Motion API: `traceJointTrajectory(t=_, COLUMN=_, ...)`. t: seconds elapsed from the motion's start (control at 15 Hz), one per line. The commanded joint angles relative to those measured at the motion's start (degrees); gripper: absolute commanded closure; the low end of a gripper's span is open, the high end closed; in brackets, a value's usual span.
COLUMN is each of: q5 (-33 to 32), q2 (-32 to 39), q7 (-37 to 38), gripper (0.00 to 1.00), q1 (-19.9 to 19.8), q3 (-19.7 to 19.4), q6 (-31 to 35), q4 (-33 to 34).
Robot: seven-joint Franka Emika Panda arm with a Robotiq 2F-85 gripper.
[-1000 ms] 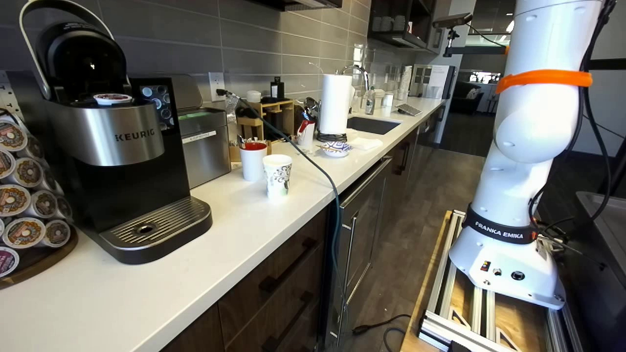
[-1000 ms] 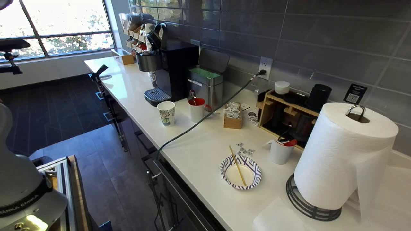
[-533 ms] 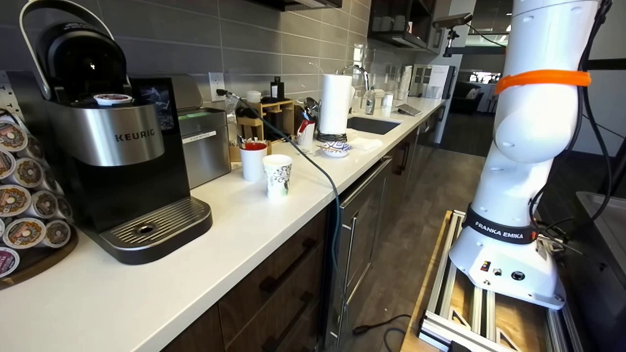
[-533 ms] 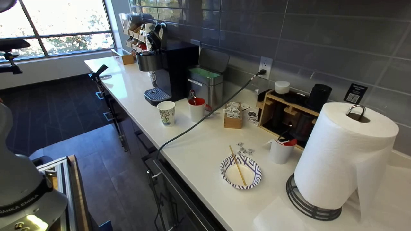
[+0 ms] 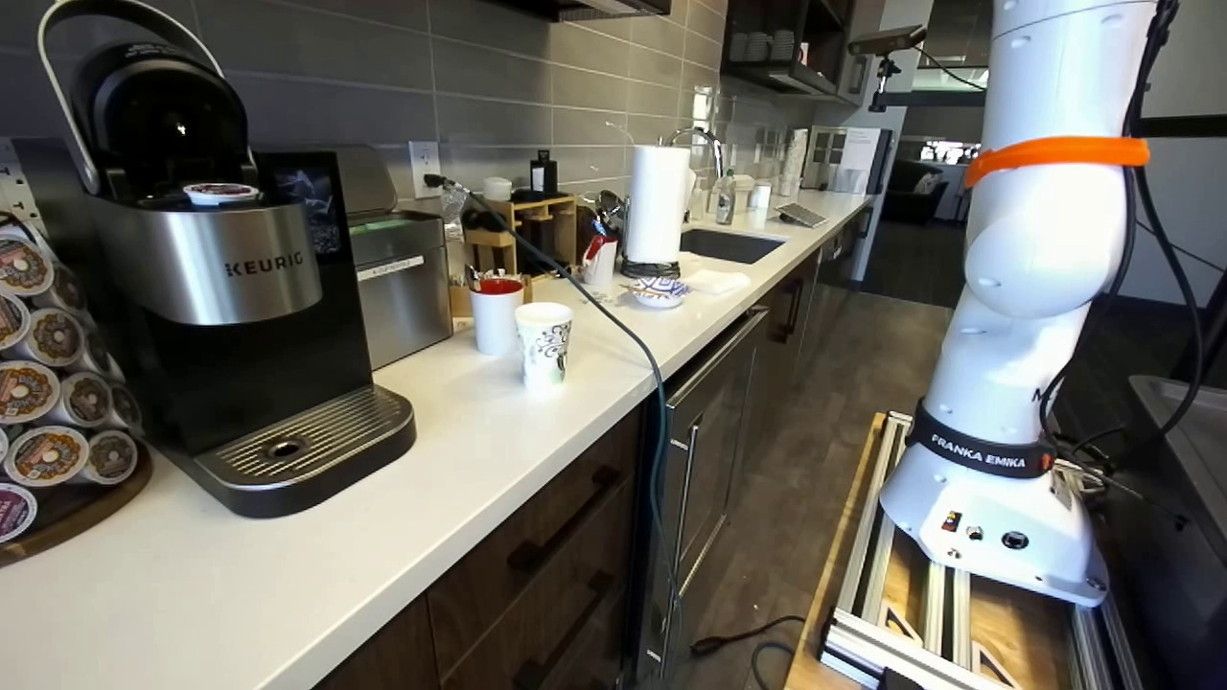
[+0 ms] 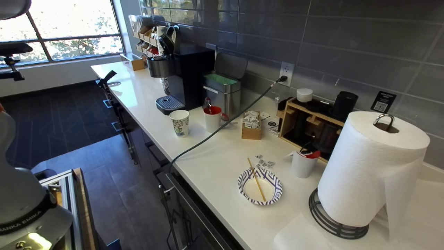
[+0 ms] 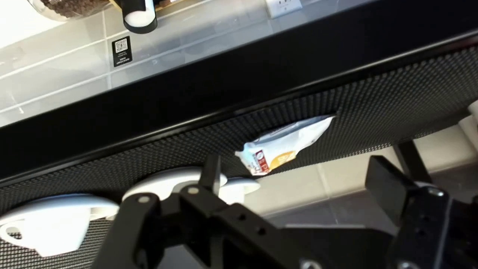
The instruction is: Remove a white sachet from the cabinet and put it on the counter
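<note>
Start with the fingers (image 7: 388, 188), nearest in the wrist view and out of sight in both exterior views: set wide apart, holding nothing. Treat that wrist view as upside down before steering up or down. Next, mind the black front edge of the cabinet (image 7: 224, 80), easy to scrape; leave room over it both going in and coming out. Find the white sachet (image 7: 289, 144) just behind that edge, resting on the mesh floor (image 7: 392, 93), not yet gripped, roughly in line with the gap between the fingers but apparently farther in; no telling how far. Take lining up for the grip as the likely step in hand. Expect something soft and probably slippery, laid lengthwise roughly along the spread of the fingers, so prone to buckle under an end-to-end squeeze. Better to turn the fingers, pinch across the short side near the middle, and close gently. Keep off the white cups (image 7: 61, 231) and saucers (image 7: 56, 203), near the printed end and partly behind one finger. Last, aim for the table (image 6: 215, 177) below, seen in both exterior views: lower the sachet flat between the power cord (image 6: 242, 111) and the patterned bowl (image 6: 275, 191), and release only once touching.
</note>
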Motion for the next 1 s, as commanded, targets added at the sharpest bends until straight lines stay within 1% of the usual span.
traceJointTrajectory(t=0.0, q5=-2.17, q2=2.26, q7=5.91, gripper=0.0, q1=0.45, q3=-1.07, q6=5.26, q4=1.38)
traceJointTrajectory(t=0.13, q5=-2.93, q2=3.3, q7=7.9, gripper=0.0, q1=0.51, q3=-1.21, q6=6.68, q4=1.71)
traceJointTrajectory(t=0.27, q5=-3.06, q2=4.25, q7=9.51, gripper=0.0, q1=0.26, q3=-1.17, q6=6.73, q4=2.21)
traceJointTrajectory(t=0.47, q5=-1.13, q2=5.68, q7=11.43, gripper=0.0, q1=-0.28, q3=-0.7, q6=5.41, q4=3.49)
traceJointTrajectory(t=0.73, q5=0.36, q2=7.29, q7=13.56, gripper=0.0, q1=-0.74, q3=-0.4, q6=5.21, q4=5.57)
traceJointTrajectory(t=0.8, q5=1.0, q2=7.63, q7=13.62, gripper=0.02, q1=-0.87, q3=-0.25, q6=5.22, q4=6.06)
traceJointTrajectory(t=0.87, q5=1.47, q2=7.94, q7=13.74, gripper=0.07, q1=-0.96, q3=-0.12, q6=5.19, q4=6.52)
traceJointTrajectory(t=0.93, q5=1.57, q2=8.35, q7=13.79, gripper=0.06, q1=-0.95, q3=-0.07, q6=5.31, q4=7.08)
